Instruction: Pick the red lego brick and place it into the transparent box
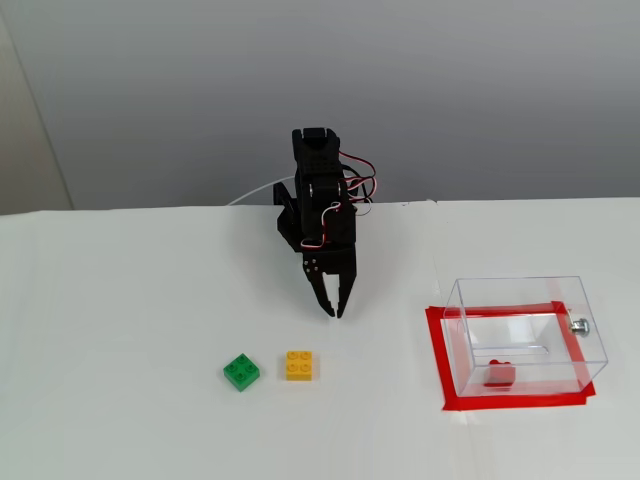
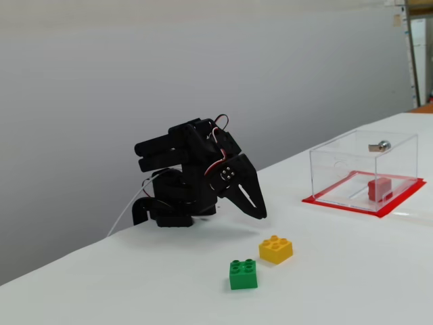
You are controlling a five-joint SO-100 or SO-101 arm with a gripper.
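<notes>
Both fixed views show the red lego brick (image 1: pixel 499 374) inside the transparent box (image 1: pixel 560 292), so the job looks done; the gripper (image 1: pixel 333 313) hangs empty, fingers nearly pinched together.

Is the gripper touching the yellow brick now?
Apart. A fixed view shows white table between the gripper and the yellow brick; in another fixed view the fingertips hang above the brick.

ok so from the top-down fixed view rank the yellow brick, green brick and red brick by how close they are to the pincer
From the pincer:
1. yellow brick, just below, slightly left.
2. green brick, further left beside the yellow.
3. red brick, far right, inside the transparent box.
</notes>
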